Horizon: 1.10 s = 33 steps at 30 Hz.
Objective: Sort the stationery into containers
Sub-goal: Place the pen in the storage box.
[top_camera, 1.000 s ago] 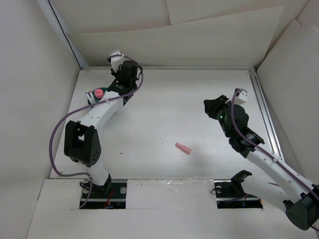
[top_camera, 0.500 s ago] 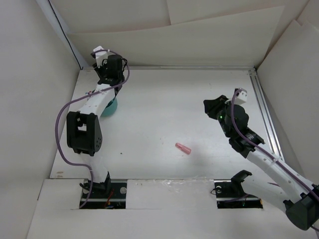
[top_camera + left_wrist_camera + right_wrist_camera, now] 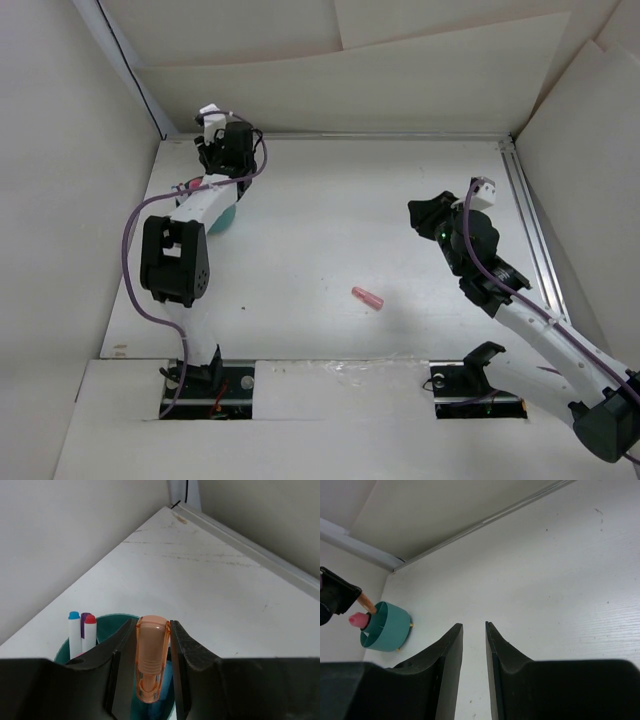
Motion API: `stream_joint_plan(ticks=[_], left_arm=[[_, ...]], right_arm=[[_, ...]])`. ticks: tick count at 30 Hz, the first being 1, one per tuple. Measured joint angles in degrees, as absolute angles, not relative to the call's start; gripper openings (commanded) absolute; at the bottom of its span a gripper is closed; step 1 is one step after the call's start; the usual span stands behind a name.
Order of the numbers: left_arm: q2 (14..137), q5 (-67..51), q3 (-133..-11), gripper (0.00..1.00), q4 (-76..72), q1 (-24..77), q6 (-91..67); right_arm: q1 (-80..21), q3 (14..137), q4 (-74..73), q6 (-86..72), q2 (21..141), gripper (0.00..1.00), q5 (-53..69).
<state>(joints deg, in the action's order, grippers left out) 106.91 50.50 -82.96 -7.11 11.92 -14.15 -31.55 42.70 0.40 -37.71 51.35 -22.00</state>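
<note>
My left gripper (image 3: 151, 622) is shut on a short orange piece (image 3: 151, 655), held upright over the round teal cup (image 3: 112, 620). In the cup stand a blue-capped pen (image 3: 74, 630), a purple-tipped pen (image 3: 85, 616) and a red-capped pen (image 3: 90, 630). In the top view the left gripper (image 3: 228, 155) is at the back left, and the cup (image 3: 224, 216) is mostly hidden under its arm. The right wrist view shows the cup (image 3: 385, 626) with a pink piece (image 3: 356, 621) in it. Another pink piece (image 3: 367, 297) lies on the table. My right gripper (image 3: 420, 212) is narrowly open and empty.
White walls close the table at the back and left, near the cup. A metal rail (image 3: 535, 230) runs along the right edge, and another (image 3: 485, 522) along the back edge. The white tabletop (image 3: 340, 220) lies between the two arms.
The left arm swung left toward the back corner, then slightly back right, carrying the orange piece over the cup. The cup is now mostly hidden under the arm. The right arm has not moved.
</note>
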Motion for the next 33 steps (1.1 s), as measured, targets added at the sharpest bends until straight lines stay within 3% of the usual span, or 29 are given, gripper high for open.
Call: stream_joint_plan(ticks=[8, 17, 27, 33], left_arm=[[108.86, 51.09, -80.90, 0.05, -8.10, 11.97, -12.51], [109.78, 52.16, -80.90, 0.21, -10.20, 13.23, -10.98], [110.85, 52.34, -80.27, 0.21, -10.07, 13.78, -11.00], [110.85, 52.42, -80.27, 0.39, -10.02, 13.78, -10.94]], right_arm=[[-31.55, 42.70, 0.40, -37.71, 51.35, 0.31, -21.80], [-31.55, 42.70, 0.40, -37.71, 51.35, 0.31, -21.76], [-31.55, 42.70, 0.40, -37.71, 51.35, 0.31, -21.47], [-31.55, 42.70, 0.40, -37.71, 51.35, 0.31, -21.41]])
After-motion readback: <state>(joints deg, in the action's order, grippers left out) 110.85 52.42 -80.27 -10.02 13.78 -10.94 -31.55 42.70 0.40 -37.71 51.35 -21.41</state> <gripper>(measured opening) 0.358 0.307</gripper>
